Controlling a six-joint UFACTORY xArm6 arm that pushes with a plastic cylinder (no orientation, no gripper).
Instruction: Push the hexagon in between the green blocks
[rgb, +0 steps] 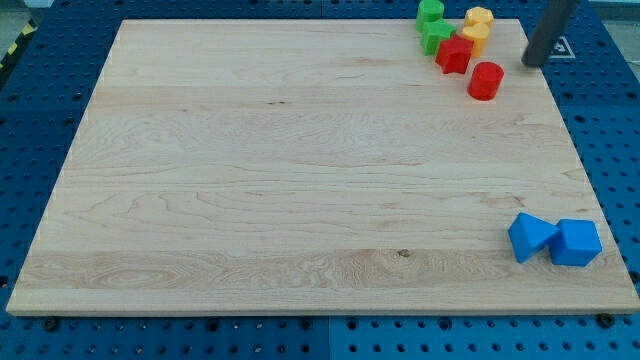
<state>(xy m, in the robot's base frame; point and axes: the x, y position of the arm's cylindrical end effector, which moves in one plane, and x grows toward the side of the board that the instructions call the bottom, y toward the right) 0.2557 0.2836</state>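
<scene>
Two green blocks sit at the view's top right: a round one (431, 11) at the board's top edge and a star-like one (435, 37) just below it, touching. A red star-like block (454, 54) lies against the lower green one. Two yellow blocks (479, 17) (474, 38) stand to the right of the green ones. A red cylinder (486, 80) lies apart, below and right of the cluster. My tip (532, 63) is to the right of the red cylinder, slightly higher, not touching it.
Two blue blocks (531, 237) (577, 243) lie touching at the view's bottom right near the board's edge. The wooden board (300, 170) rests on a blue perforated table (610, 120).
</scene>
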